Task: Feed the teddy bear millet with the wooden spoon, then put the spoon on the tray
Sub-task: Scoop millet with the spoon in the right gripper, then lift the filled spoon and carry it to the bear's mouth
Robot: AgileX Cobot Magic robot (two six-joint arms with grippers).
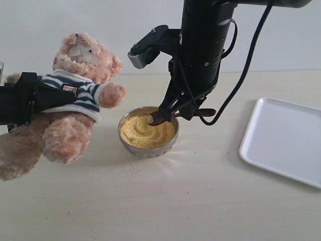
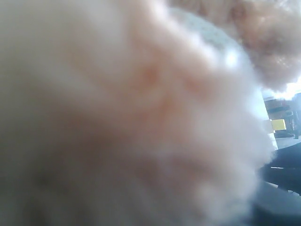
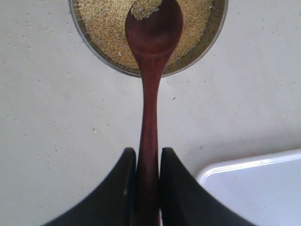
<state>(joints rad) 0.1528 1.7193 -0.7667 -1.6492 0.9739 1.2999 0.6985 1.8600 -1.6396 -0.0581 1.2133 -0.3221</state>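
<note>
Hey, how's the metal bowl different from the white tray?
The bowl is round, deep and shiny metal; the tray is flat, white and rectangular with rounded corners. The bowl holds millet with the wooden spoon held above it; the tray's visible part holds nothing. Both rest on the pale table.

You have a pale table point(image 1: 200, 201). A metal bowl point(image 1: 148, 149) of millet point(image 1: 145, 133) sits mid-table, and stray grains point(image 1: 133, 168) lie around it. The white tray point(image 1: 286, 140) lies well apart on the right. Can't tell whether the teddy bear point(image 1: 65, 135) touches the table.
</note>
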